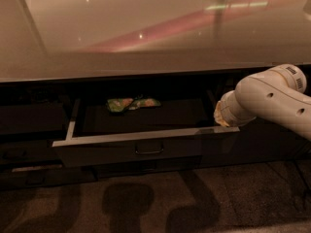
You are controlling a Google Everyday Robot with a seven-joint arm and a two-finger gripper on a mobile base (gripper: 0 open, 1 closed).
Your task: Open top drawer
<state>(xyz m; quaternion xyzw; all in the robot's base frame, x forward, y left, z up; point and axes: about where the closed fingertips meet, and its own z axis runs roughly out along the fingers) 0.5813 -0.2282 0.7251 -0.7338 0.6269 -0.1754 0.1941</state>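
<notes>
the top drawer (107, 152) stands out, its long front running left from my claw (221, 116) at its right corner, and my claw is nearly closed and still closing

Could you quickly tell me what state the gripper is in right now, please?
Gripper: at the right end of the pulled-out top drawer, by its front edge; nearly closed and still closing; whether it is holding anything cannot be told.

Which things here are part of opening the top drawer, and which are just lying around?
Part of the job:
- top drawer, standing pulled out
- its pull handle
- gripper, at the right end of the drawer front

Just lying about:
- green packet inside the drawer
- countertop above
</notes>
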